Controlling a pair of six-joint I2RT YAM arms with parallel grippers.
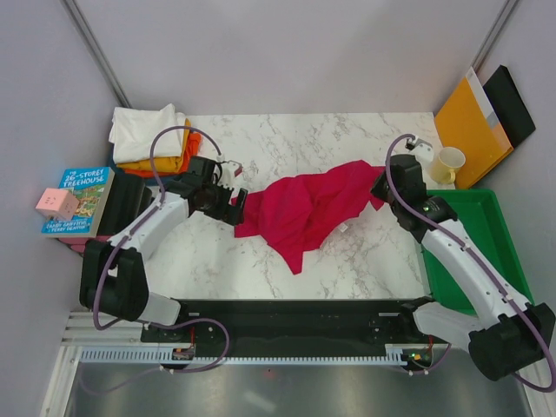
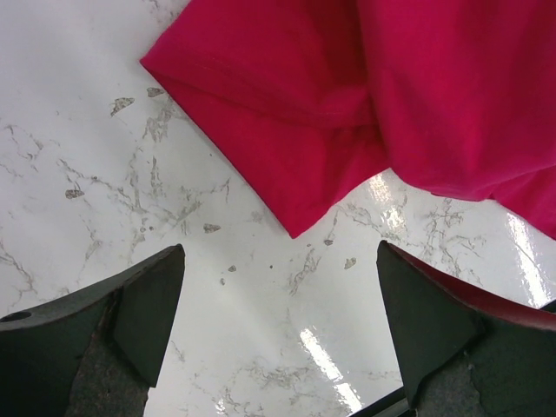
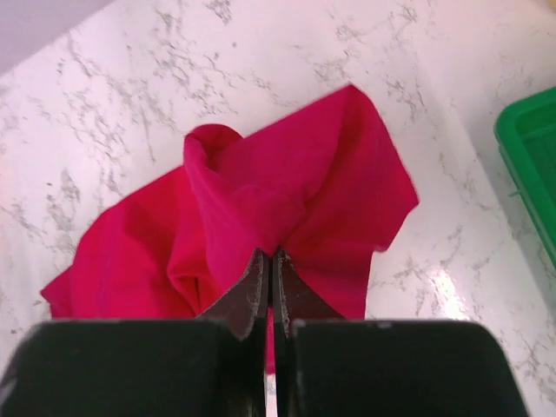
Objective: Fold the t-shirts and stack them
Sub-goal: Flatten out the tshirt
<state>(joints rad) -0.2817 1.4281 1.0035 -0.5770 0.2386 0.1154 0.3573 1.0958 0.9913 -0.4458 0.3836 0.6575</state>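
A large crimson t-shirt [image 1: 313, 208] lies crumpled in the middle of the marble table [image 1: 365, 139]. My right gripper [image 1: 382, 189] is shut on the shirt's right edge; in the right wrist view the jaws [image 3: 270, 254] pinch a fold of the red cloth [image 3: 287, 182], with a strip of it between them. My left gripper [image 1: 233, 204] stands wide open at the shirt's left end. In the left wrist view it [image 2: 280, 252] hovers over bare marble, just short of a red corner [image 2: 304, 174]. Folded white [image 1: 143, 129], yellow-orange [image 1: 161, 163] and orange [image 1: 198, 139] t-shirts are piled at the far left corner.
A green plastic tray [image 1: 469, 234] sits at the table's right edge, also in the right wrist view [image 3: 530, 148]. An orange-yellow envelope [image 1: 469, 122], a black panel [image 1: 512, 104] and a pale cup [image 1: 450, 161] stand at the far right. A book [image 1: 78, 200] and pink cube [image 1: 55, 204] lie left.
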